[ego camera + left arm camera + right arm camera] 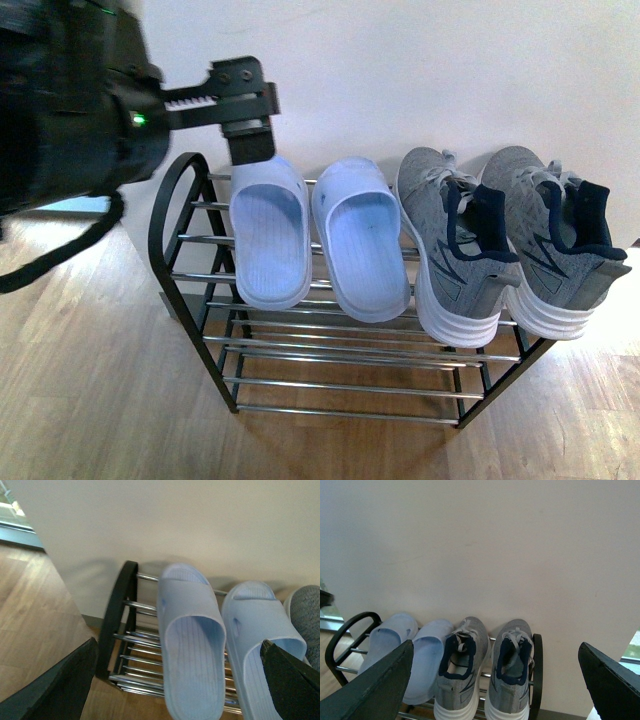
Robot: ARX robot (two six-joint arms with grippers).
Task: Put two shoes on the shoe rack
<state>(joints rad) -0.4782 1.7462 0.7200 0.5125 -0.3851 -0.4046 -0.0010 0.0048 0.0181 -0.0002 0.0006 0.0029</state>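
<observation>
Both sneakers [505, 240] parked on the rack's [180, 215] top tier, right side, toes to the wall, next to two pale blue slippers [315, 235]. Left gripper [250, 135] above the left slipper, fingers apart, empty. Right gripper [495, 680] wide open too, holding nothing.

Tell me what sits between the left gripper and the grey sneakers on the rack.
Two pale blue slippers lie side by side on the shoe rack, between the left gripper and the two grey sneakers; the front view shows it best.
</observation>
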